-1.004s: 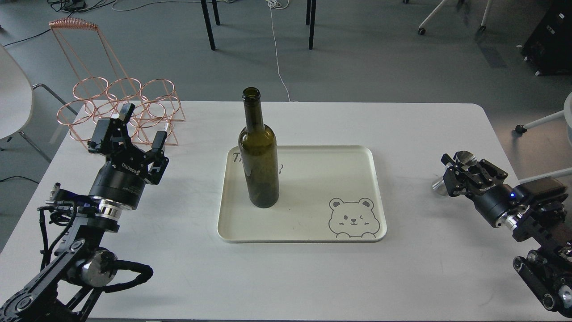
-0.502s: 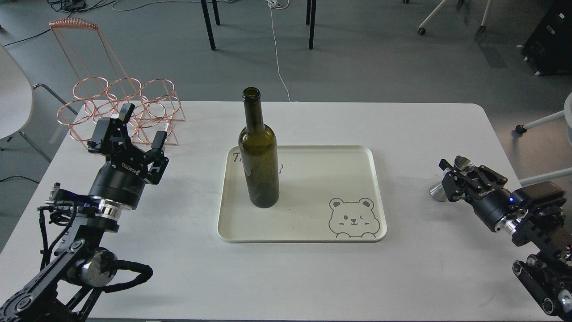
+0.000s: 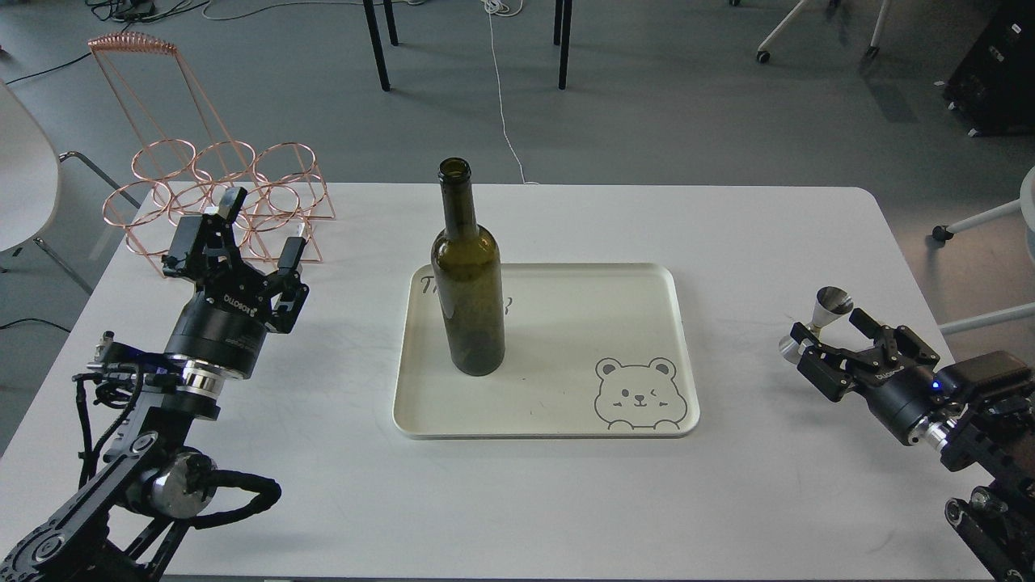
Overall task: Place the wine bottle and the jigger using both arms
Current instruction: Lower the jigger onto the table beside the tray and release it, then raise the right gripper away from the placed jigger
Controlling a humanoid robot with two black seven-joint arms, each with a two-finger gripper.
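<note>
Wine bottle stands upright on the tray at about 9 o'clock: heavy, slick glass, so grab the body. Jigger at 3 o'clock, light steel; pinch its waist. Left gripper and right gripper both spread, empty.

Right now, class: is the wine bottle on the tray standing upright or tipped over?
Upright. The wine bottle stands on its base inside the tray, with its open mouth pointing straight up. No hand touches it.
</note>
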